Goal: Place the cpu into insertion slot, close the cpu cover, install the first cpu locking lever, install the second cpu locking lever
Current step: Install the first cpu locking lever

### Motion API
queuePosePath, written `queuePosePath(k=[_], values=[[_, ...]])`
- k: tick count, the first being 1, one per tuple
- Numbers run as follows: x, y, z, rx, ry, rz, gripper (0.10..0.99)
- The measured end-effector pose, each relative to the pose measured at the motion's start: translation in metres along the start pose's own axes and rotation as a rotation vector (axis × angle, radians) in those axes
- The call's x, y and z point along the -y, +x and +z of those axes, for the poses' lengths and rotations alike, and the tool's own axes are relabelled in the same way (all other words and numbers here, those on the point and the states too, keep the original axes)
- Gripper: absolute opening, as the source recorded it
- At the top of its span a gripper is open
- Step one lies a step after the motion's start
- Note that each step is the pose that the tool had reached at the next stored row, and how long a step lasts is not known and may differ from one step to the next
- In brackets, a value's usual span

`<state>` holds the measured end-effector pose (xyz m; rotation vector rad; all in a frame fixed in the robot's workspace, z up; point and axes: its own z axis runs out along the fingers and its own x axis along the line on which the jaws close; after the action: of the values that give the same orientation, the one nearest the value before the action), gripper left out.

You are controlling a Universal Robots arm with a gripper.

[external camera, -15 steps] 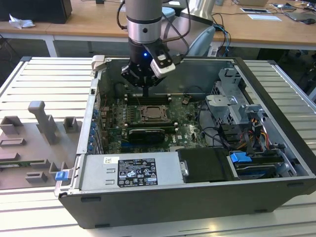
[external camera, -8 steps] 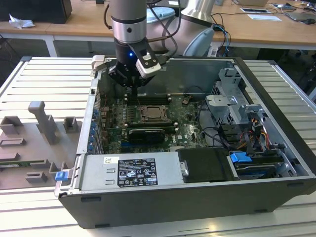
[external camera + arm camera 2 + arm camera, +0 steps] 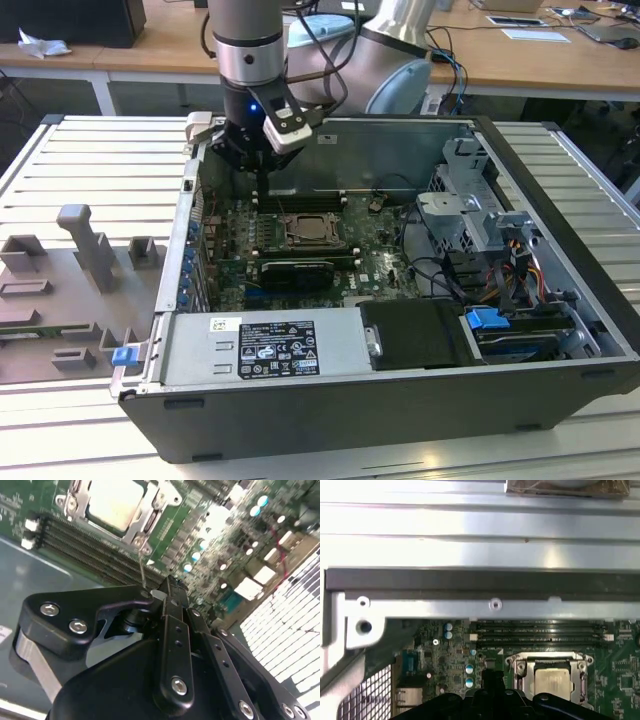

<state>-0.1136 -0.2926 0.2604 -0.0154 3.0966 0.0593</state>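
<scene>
The cpu (image 3: 551,684) lies flat in the insertion slot (image 3: 518,668) on the green board, its pale metal face up. The silvery cpu cover (image 3: 549,658) lies around it as a frame. In the second wrist view the cpu (image 3: 112,501) and cpu cover (image 3: 144,524) sit beyond my gripper (image 3: 172,584), which is shut with nothing visibly held. A thin wire locking lever (image 3: 142,565) stands up from the socket's corner close to the fingertips. In the exterior view my gripper (image 3: 262,188) hangs inside the case, toward the exterior view's left of the cpu (image 3: 312,231).
Long black memory slots (image 3: 540,630) run beside the socket, next to the case wall (image 3: 480,585). A black expansion card (image 3: 292,272), the power supply (image 3: 265,345), a drive cage (image 3: 470,205) and loose cables (image 3: 510,270) crowd the open case. Grey fixtures (image 3: 80,250) stand outside it.
</scene>
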Motion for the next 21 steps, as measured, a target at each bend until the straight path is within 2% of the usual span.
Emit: queuePosePath(k=[3, 8, 17, 19, 21], values=[[-0.0038, -0.0014, 0.0011, -0.0006, 0.000, -0.016, 0.106], [-0.0037, -0.0045, 0.0018, -0.0007, 0.000, -0.016, 0.106], [-0.0037, -0.0057, 0.0024, -0.0006, 0.000, -0.016, 0.106], [-0.0037, -0.0075, 0.0026, -0.0007, 0.000, -0.016, 0.106], [-0.0036, -0.0128, 0.0029, -0.0006, 0.000, -0.016, 0.106]])
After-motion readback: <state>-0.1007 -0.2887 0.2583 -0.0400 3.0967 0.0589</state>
